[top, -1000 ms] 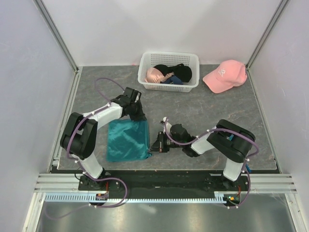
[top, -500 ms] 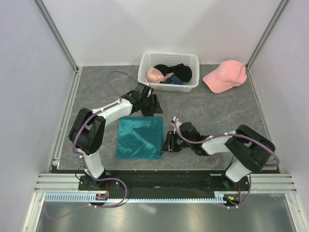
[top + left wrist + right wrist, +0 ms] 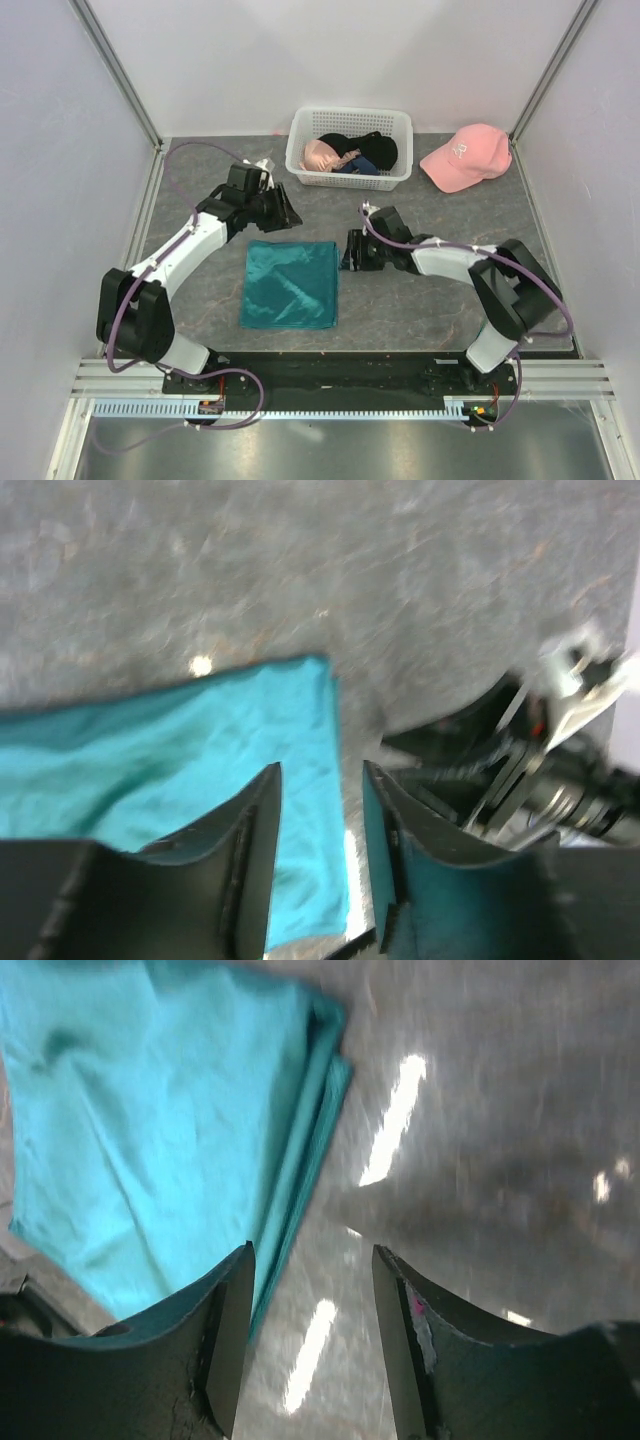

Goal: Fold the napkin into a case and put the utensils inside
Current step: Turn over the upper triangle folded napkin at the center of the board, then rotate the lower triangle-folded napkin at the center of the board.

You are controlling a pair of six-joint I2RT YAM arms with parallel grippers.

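While the right pincer [image 3: 348,251] gapes, napkin [image 3: 290,285] lies beside.

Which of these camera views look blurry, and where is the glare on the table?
Top external view: sharp and evenly lit, the napkin crisp. Left wrist view: soft all over, the table grain smeared, one small bright spot. Right wrist view: also smeared, streaky white glare on the table beside the napkin's edge.
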